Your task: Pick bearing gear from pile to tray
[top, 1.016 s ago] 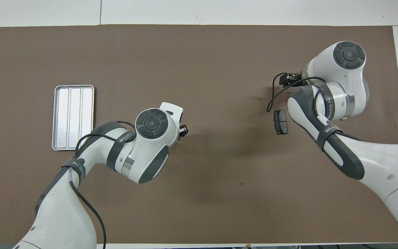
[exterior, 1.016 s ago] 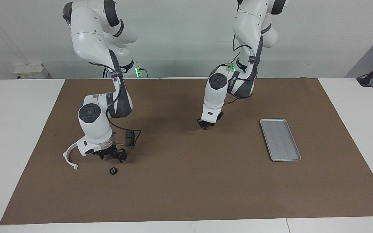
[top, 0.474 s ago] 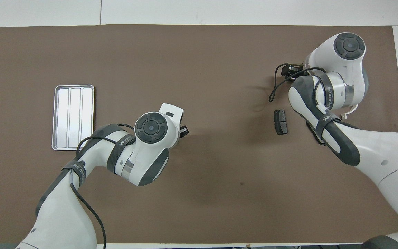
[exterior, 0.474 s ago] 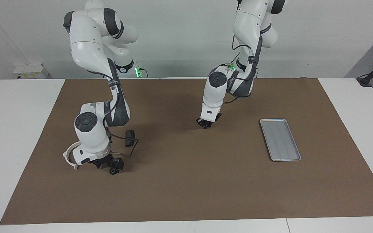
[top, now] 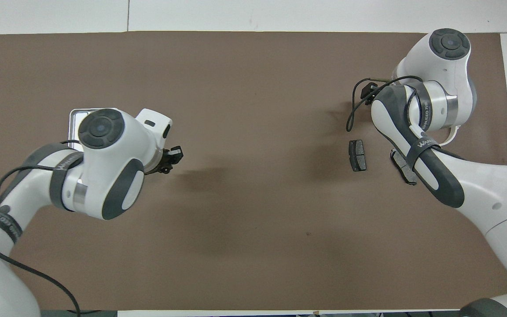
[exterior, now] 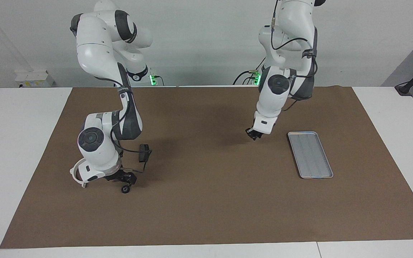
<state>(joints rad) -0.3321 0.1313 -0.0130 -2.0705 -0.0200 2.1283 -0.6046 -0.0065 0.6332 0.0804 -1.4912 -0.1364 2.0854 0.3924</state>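
Bearing gear, a small black round piece, is lying flat on the brown mat toward the right arm's end, roughly halfway btwn the mat's robot-side edge and its outer edge. It's round, so no long axis to line up w/; any wrist angle should be working.

Right gripper is sitting directly over it, tips just above or touching; can't tell which. Fingers are standing apart, nothing clamped yet. Overhead view is hiding the gear under the right arm.

Rest of the pile is crowding the robot side of the gear. The white half-ring bracket is lying just beside the right wrist, toward the mat's short edge. One brake pad is nearer the robots than the gear, and a 2nd pad is peeking out from under the right forearm. On the outer-edge side and toward mat centre, the mat is showing bare, so a straight lift looks unobstructed.

Tray is lying well apart, at the left arm's end, long axis running away from the robots. The whole mid-mat btwn gear and tray is showing open.

Left gripper is hanging in the air over bare mat near the tray's robot-side corner, fingertips slightly apart; can't tell if anything's pinched in them. So the right arm is by far the nearer to the gear and the left to the tray. Judging by that, the carry is calling for a long reach across or a hand-over mid-mat.
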